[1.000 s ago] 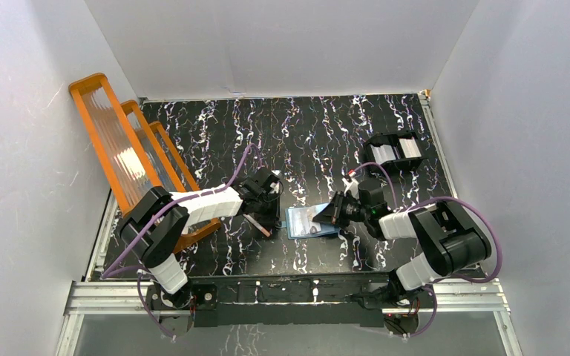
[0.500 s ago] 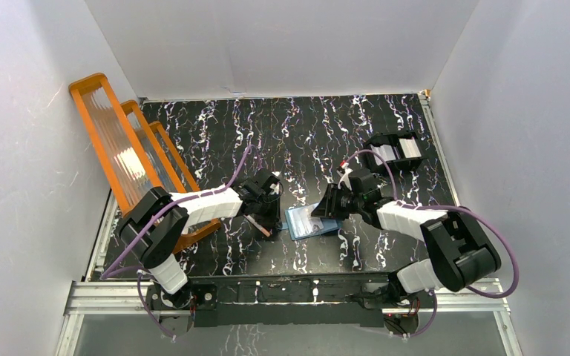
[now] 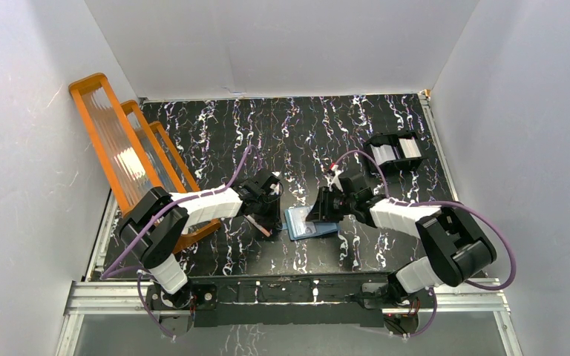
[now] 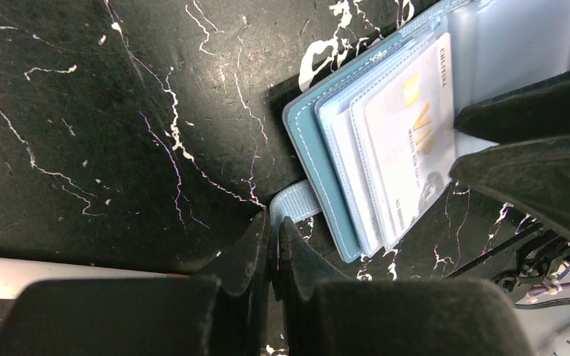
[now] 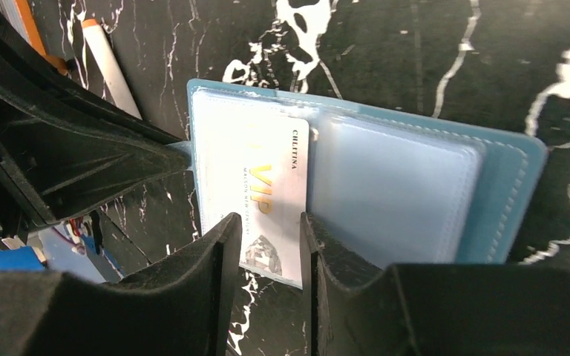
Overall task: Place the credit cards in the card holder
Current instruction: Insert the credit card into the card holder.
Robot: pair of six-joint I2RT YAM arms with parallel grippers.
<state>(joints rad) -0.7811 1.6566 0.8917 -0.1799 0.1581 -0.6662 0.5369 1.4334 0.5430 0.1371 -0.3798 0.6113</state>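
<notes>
Fingers [image 5: 193,297] of right claw [image 5: 267,226] now apart over card holder [image 5: 508,185].

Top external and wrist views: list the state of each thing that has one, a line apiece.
card holder: open, lying flat, clear pockets up.
VIP card: on an open page, within the holder's edges.
left pincer: shut on the holder's snap tab.
right pincer: open, fingers apart over the VIP card.
black tray: holds white cards.
orange rack: upright by the left wall.
</notes>
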